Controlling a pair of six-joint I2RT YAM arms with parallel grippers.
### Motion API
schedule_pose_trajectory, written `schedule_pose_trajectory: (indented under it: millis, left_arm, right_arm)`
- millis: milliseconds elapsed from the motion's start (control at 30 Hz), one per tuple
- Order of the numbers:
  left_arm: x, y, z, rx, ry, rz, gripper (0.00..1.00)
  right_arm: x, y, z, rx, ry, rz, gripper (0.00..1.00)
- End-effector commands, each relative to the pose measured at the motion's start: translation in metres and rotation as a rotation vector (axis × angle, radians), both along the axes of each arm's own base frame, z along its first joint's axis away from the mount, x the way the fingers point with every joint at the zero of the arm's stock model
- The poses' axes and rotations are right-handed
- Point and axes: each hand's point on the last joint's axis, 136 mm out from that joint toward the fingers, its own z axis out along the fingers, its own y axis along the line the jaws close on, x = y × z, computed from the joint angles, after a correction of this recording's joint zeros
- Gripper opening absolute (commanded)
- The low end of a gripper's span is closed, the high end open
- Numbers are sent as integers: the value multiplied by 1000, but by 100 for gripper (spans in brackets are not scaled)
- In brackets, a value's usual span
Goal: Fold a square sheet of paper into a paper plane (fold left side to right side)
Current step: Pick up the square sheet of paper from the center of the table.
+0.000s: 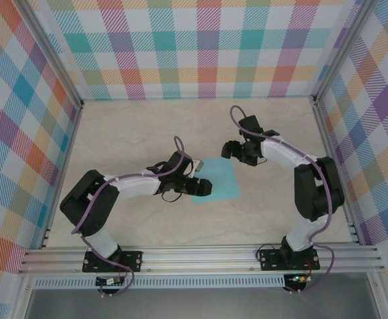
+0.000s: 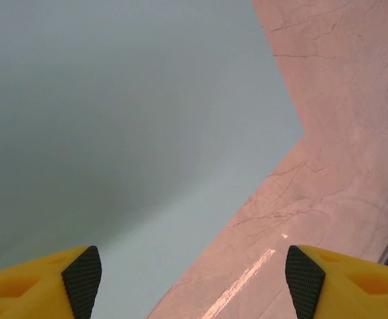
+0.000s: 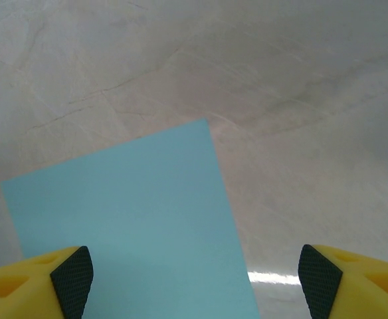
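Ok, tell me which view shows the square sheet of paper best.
Top external: the square sheet of paper lies flat on the table, nearly whole, its left edge hidden by the left pincer. Right wrist shows two corners and the edge between them; left wrist a shadowed stretch with one corner.

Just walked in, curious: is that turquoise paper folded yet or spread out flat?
Spread flat. The square sheet of paper lies on the table, and both wrist views show one smooth layer with no crease.
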Motion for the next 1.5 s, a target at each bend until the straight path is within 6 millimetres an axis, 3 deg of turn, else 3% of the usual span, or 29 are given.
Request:
schedule_pose_trajectory:
  millis: [0, 267, 533, 800, 1067, 1267, 1467]
  left_arm:
    - [7, -3, 0, -43, 45, 43, 74]
    - [4, 6, -23, 17, 84, 70, 72]
    - [2, 13, -35, 60, 98, 87, 70]
    - [2, 17, -48, 92, 106, 95, 69]
    - [1, 18, -53, 97, 111, 96, 67]
    - [4, 16, -41, 57, 80, 87, 67]
    - [17, 28, -3, -53, 23, 123, 70]
  right_arm:
    - [13, 15, -5, 5, -1, 34, 84]
    - [17, 33, -42, -58, 74, 75, 86]
    - [-10, 40, -64, -60, 162, 102, 86]
    - [-47, 64, -58, -35, 189, 191, 83]
    - [-65, 71, -50, -28, 205, 218, 76]
    - [-68, 67, -43, -44, 197, 237, 64]
    - [-69, 72, -38, -4, 188, 258, 47]
